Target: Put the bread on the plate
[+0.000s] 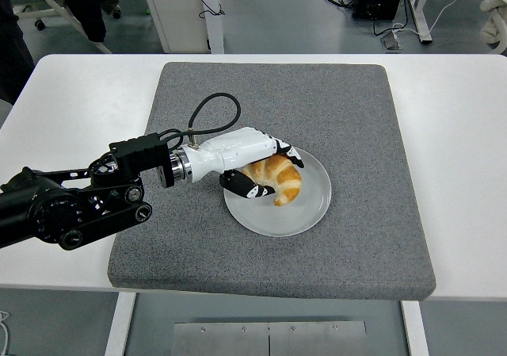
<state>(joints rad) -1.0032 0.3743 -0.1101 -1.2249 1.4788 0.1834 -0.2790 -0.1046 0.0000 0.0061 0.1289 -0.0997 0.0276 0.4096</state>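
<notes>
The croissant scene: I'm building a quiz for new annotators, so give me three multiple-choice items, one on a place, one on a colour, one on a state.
1. Where is the croissant?
A. Over the white plate
B. On the bare white table
C. On the mat's far right corner

2. What colour is the mat under the plate?
A. Blue
B. Grey
C. Red

3. What is the left hand doing?
A. Resting open at the table edge
B. Curled on nothing
C. Closed around the croissant

Answers:
1. A, the croissant lies within the plate's rim, toward its left side.
2. B, the mat is a grey felt-like pad on the white table.
3. C, the fingers wrap over the croissant and the thumb sits below it.
</notes>
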